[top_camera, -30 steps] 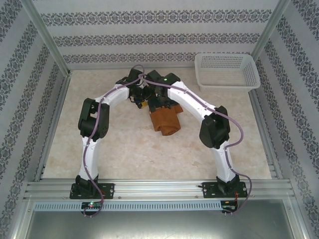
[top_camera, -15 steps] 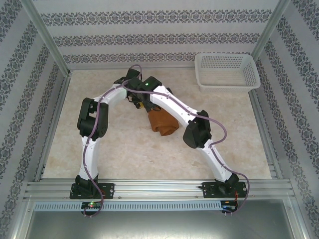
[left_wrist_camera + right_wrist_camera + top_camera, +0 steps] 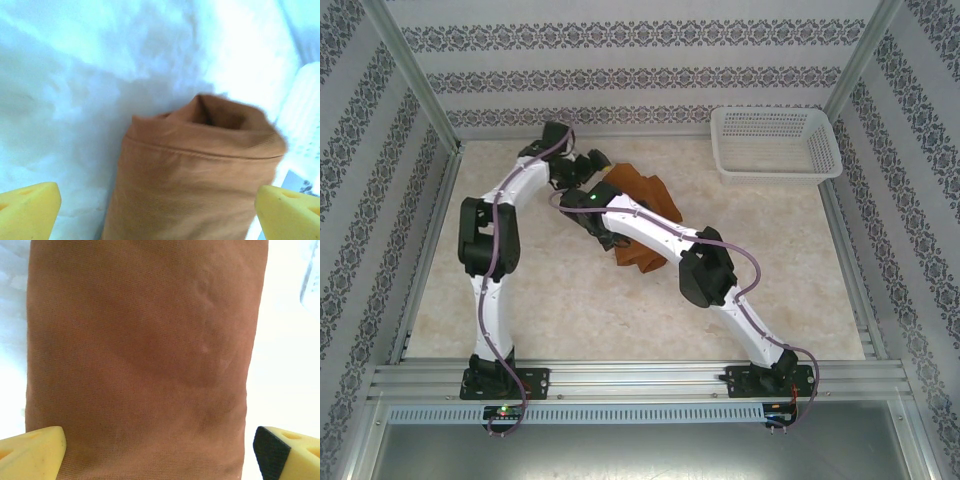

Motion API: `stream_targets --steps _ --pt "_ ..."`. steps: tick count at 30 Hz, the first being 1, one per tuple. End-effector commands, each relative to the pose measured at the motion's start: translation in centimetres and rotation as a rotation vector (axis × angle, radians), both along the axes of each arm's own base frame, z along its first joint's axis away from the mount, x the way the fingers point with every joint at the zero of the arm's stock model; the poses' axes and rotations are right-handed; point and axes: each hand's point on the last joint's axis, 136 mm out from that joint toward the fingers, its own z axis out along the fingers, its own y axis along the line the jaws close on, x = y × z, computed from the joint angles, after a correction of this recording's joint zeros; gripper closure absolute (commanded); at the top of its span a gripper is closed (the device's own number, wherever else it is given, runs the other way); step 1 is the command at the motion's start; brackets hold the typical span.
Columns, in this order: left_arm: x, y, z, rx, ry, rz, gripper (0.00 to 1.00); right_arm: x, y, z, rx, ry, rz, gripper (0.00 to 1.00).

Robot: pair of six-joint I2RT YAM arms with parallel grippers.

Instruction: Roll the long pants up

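Mid-table, the long pants (image 3: 644,188) lie lengthwise near-to-far, left gripper (image 3: 159,210) and right gripper (image 3: 160,450) both spread wide.

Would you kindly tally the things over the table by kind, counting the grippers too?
long pants: 1
white mesh basket: 1
grippers: 2 (left gripper, right gripper)
Total: 4
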Motion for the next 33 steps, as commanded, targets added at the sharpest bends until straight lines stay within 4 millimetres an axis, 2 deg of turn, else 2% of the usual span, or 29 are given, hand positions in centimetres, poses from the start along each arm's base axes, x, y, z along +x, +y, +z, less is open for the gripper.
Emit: stream_targets --steps 1,8,10,12,18,21,26,33 --pt "0.3 3.0 4.9 0.054 -0.086 0.041 0.00 -0.2 1.3 2.2 0.073 -0.020 0.008 0.03" --pt "0.1 10.5 5.8 0.103 -0.064 0.150 0.00 -0.2 3.7 2.7 0.142 -0.024 0.035 0.03" --pt "-0.1 12.0 6.0 0.100 -0.066 0.175 0.00 0.1 4.2 2.2 0.156 -0.019 0.040 0.03" --pt "-0.4 12.6 6.0 0.099 -0.068 0.184 0.00 0.5 4.4 1.0 0.159 0.004 0.029 0.03" --pt "-0.6 12.6 5.4 0.088 -0.061 0.175 0.00 1.6 4.2 -2.4 0.114 0.033 0.022 0.03" --pt "-0.5 12.4 4.9 0.083 -0.056 0.170 0.00 2.9 3.6 -2.5 0.085 -0.005 0.024 0.04" --pt "-0.4 12.5 4.6 0.085 -0.054 0.165 0.00 5.2 3.2 -1.7 0.025 -0.110 0.052 0.03" --pt "-0.3 12.4 3.7 0.089 -0.039 0.160 0.00 6.5 3.5 -2.0 -0.032 -0.165 0.096 0.03"
